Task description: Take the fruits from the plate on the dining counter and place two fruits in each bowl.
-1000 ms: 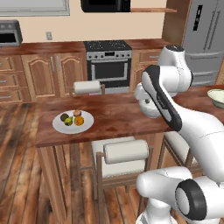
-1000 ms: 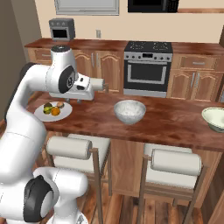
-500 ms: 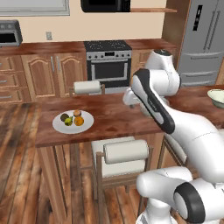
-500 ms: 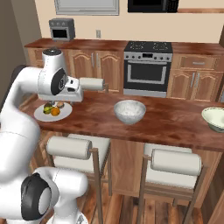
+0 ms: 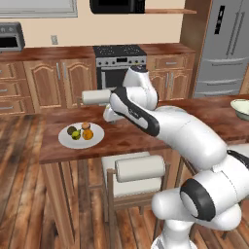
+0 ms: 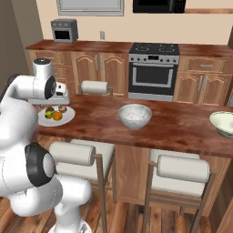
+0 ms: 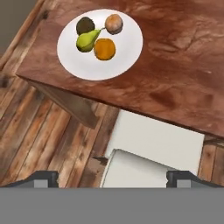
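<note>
The plate (image 7: 78,61) lies on the dining counter (image 7: 175,65) near its end and carries the fruits: a dark olive-brown one (image 7: 85,25), a yellow-green pear (image 7: 89,40), an orange (image 7: 105,49) and a tan one (image 7: 113,23). My gripper (image 7: 113,178) hovers open and empty above the counter's front edge, off to one side of the plate, its fingertips (image 7: 43,177) wide apart. In the left base view the gripper (image 5: 108,118) hangs just right of the plate (image 5: 97,139). One of the bowls (image 6: 135,115) sits mid-counter; the other bowl (image 6: 223,123) is at the far right end.
Two stools stand under the counter's front edge, one with a padded back roll (image 5: 140,168) directly below my hand. A stove (image 6: 151,73) and brown cabinets (image 6: 93,68) line the back wall. A fridge (image 5: 226,48) stands at the right.
The arm has swung left along the counter, from near the middle bowl to beside the plate. The fruits and bowls have not moved.
</note>
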